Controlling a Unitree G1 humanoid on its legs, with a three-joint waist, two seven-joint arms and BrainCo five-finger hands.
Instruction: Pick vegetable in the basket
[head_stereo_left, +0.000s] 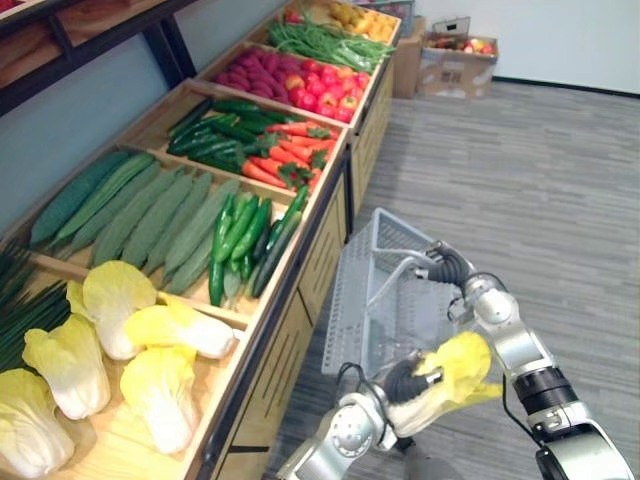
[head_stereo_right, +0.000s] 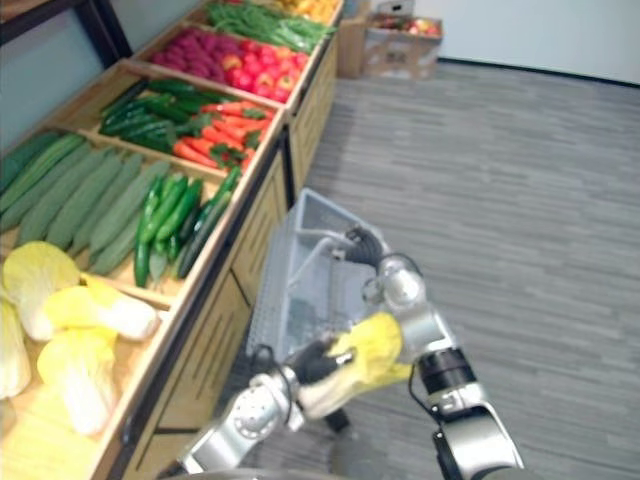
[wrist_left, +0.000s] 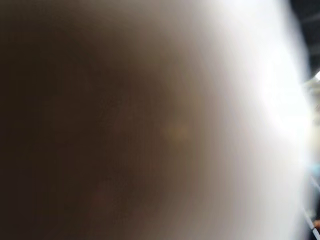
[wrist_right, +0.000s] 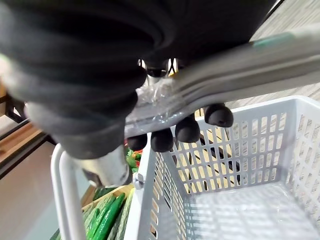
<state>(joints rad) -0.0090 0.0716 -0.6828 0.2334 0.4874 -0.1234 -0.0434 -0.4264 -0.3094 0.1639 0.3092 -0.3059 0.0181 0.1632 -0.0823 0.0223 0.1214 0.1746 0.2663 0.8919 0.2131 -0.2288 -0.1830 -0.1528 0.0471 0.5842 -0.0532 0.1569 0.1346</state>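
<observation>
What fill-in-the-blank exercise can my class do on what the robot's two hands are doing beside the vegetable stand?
1. The right hand has its fingers curled round the basket's ___.
2. The left hand holds a yellow ___ beside the basket.
3. Seen from the right wrist, the basket's floor is ___.

Missing words: handle; cabbage; empty.
</observation>
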